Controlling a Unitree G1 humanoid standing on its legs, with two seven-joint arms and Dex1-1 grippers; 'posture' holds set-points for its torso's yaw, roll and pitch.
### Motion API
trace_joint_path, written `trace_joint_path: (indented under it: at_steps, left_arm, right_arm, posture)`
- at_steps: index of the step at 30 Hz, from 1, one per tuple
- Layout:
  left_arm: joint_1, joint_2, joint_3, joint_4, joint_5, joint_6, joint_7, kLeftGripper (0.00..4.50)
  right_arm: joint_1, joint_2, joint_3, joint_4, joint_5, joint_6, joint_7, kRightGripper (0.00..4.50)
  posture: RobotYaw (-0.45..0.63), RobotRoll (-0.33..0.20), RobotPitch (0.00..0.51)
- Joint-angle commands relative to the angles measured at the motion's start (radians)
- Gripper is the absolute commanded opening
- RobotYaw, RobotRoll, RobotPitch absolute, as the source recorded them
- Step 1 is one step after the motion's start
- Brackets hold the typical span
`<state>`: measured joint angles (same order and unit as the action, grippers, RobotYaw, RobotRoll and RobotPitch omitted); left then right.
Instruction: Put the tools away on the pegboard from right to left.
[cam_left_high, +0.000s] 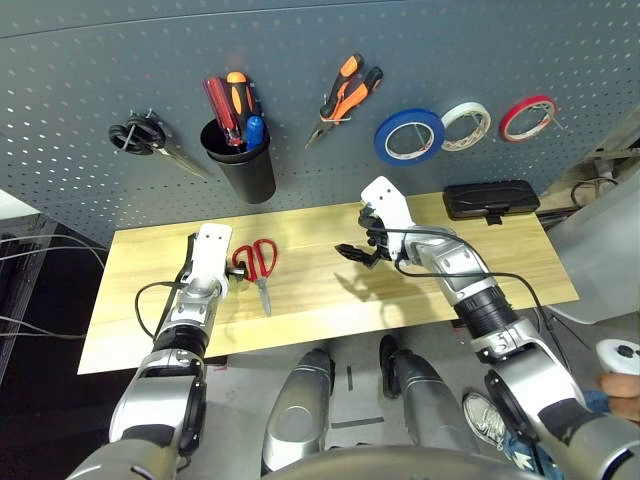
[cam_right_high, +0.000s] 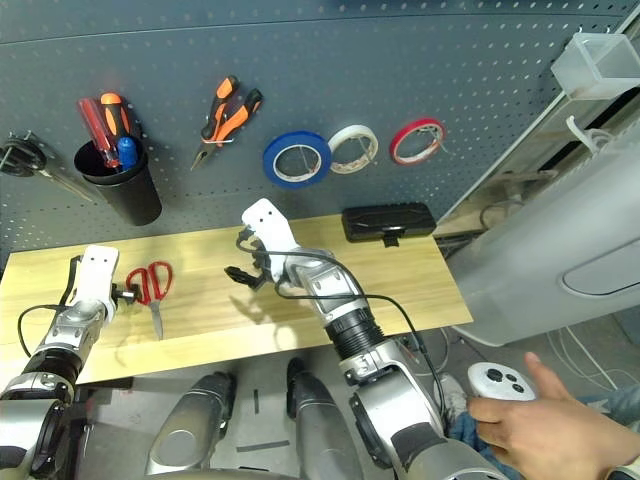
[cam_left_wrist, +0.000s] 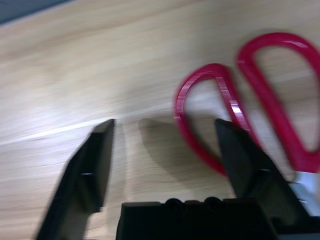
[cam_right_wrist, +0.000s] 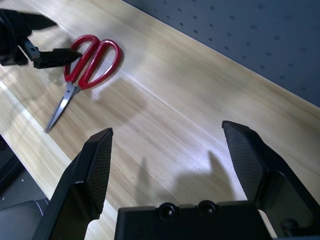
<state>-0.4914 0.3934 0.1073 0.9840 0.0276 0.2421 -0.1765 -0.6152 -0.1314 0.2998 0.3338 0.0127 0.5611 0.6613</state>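
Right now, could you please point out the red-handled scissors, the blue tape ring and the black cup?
red-handled scissors (cam_left_high: 262, 258): left eye view, on the red handle loops.
blue tape ring (cam_left_high: 385, 132): left eye view, on the blue band.
black cup (cam_left_high: 246, 170): left eye view, on the outer wall.

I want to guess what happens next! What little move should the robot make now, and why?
Probably close the left tool on the near handle loop of the red scissors. One finger already sits inside that loop, the other outside it. The scissors lie flat on the table, the last tool not on the pegboard.
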Motion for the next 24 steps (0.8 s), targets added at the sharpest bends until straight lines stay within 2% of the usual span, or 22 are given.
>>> trace_joint_path:
  at_steps: [1, 6, 9, 12, 14, 19, 24]
  left_arm:
    - [0.029, -0.040, -0.022, 0.060, -0.028, 0.151, -0.129, 2.78]
    - [0.043, -0.055, -0.035, 0.034, -0.047, 0.281, -0.229, 1.03]
    - [0.057, -0.059, -0.033, 0.007, -0.049, 0.310, -0.246, 0.03]
    - [0.073, -0.060, -0.021, -0.039, -0.050, 0.281, -0.224, 0.01]
    - [0.098, -0.060, -0.008, -0.126, -0.055, 0.227, -0.192, 0.01]
    - [0.193, -0.077, 0.005, -0.378, -0.083, -0.014, -0.207, 0.01]
    - [0.288, -0.089, 0.016, -0.671, -0.124, -0.144, -0.224, 0.01]
  right_arm:
    - [-0.003, 0.002, 0.008, -0.020, 0.007, 0.017, 0.010, 4.50]
    - [-0.020, 0.009, 0.000, 0.005, 0.007, 0.005, 0.007, 4.50]
    - [-0.030, 0.009, -0.005, 0.019, 0.006, -0.006, 0.005, 4.50]
    - [-0.038, 0.007, -0.011, 0.028, 0.005, -0.021, 0.004, 4.50]
    - [-0.045, 0.002, -0.018, 0.020, 0.009, -0.024, 0.007, 4.50]
    - [-0.045, -0.012, -0.026, -0.004, 0.015, -0.028, 0.013, 4.50]
    - [-0.038, -0.042, -0.033, -0.050, 0.027, -0.011, 0.026, 4.50]
  posture:
    - [0.14, 0.000, 0.241]
    - [0.14, 0.000, 0.238]
    - [0.14, 0.000, 0.235]
    - [0.14, 0.000, 0.231]
    - [0.15, 0.000, 0.228]
    - [0.16, 0.000, 0.221]
    - [0.18, 0.000, 0.210]
